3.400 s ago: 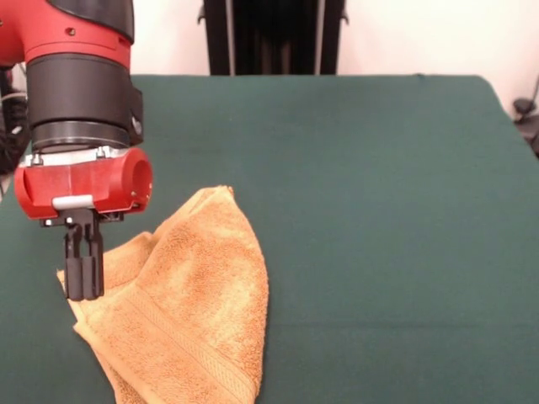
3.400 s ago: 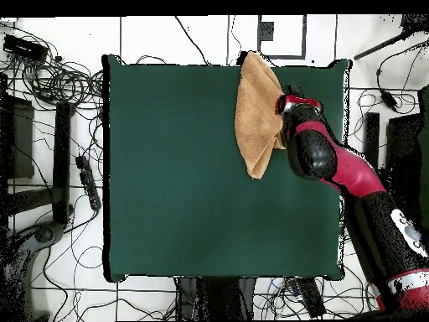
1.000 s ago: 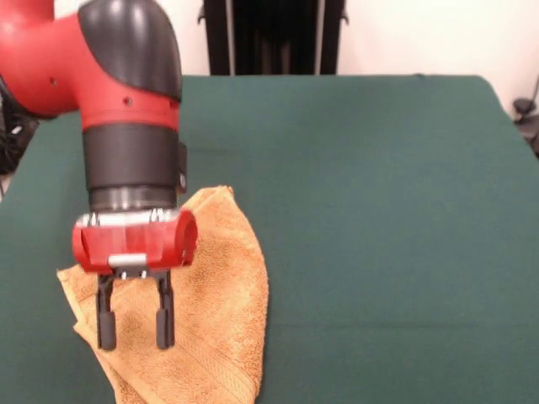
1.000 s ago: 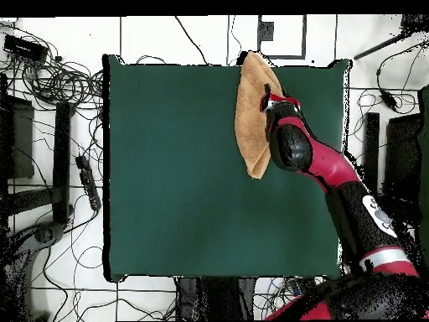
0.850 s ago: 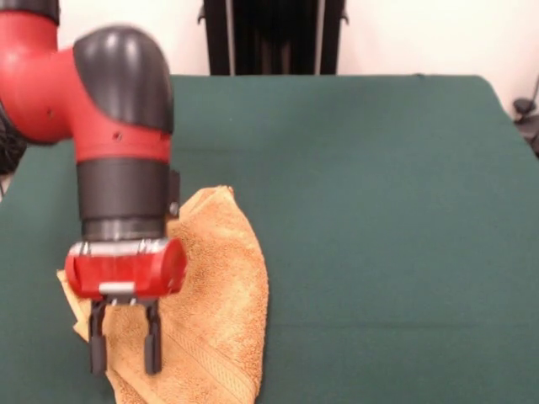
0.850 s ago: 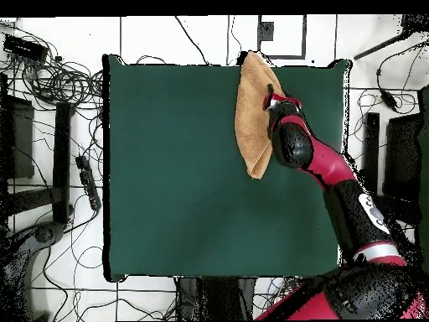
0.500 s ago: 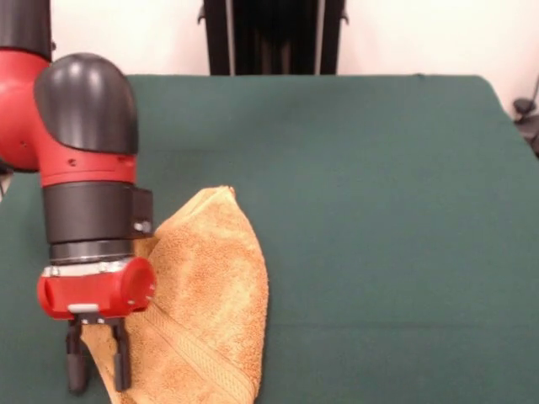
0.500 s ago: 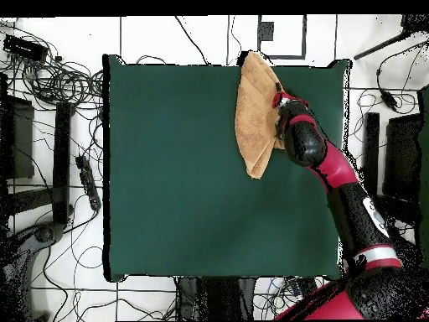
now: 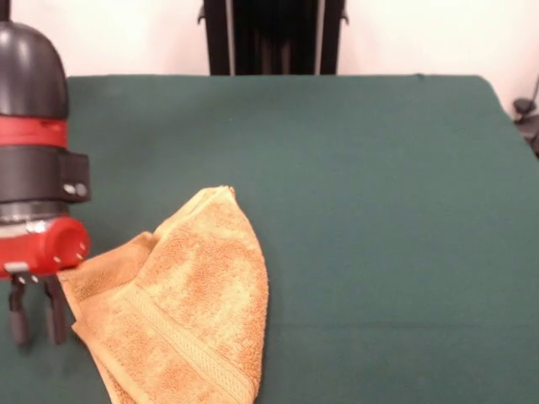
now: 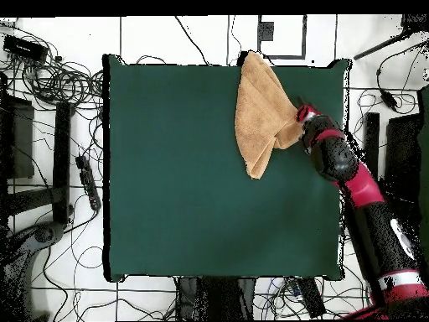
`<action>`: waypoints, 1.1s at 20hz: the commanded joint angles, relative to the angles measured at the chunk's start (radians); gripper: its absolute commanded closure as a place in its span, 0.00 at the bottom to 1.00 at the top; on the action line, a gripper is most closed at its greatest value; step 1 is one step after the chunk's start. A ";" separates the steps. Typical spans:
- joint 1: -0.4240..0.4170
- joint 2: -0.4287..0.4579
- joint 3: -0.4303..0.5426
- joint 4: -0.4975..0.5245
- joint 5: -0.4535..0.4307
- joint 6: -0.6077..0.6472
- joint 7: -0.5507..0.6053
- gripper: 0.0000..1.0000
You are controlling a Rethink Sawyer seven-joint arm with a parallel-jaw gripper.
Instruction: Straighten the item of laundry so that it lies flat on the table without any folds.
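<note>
The orange-yellow towel point(image 9: 181, 311) lies folded over itself on the green table point(image 9: 379, 210), at the lower left of the front view, with its woven band running diagonally near the bottom. Seen from overhead, the towel point(image 10: 258, 113) sits at the table's point(image 10: 184, 184) top edge, right of the middle. My gripper point(image 9: 35, 324) hangs just left of the towel's left corner, open, with nothing between its fingers. In the overhead view the gripper point(image 10: 299, 107) is at the towel's right side.
Cables and stands point(image 10: 59, 126) cover the floor around the table. A black stand point(image 9: 274, 38) rises behind the far table edge. The arm point(image 10: 360, 184) reaches in over the table's right edge in the overhead view.
The gripper has slid off the towel to its left in the front view and stays open. The towel has not changed shape.
</note>
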 commanded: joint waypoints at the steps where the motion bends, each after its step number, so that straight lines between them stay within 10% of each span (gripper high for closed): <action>1: 0.018 -0.091 0.037 0.191 -0.037 0.092 0.057 0.00; 15: 0.210 -0.197 -0.176 0.126 0.127 0.308 0.175 0.00; 22: 0.301 -0.267 -0.267 0.237 0.153 0.168 0.276 0.00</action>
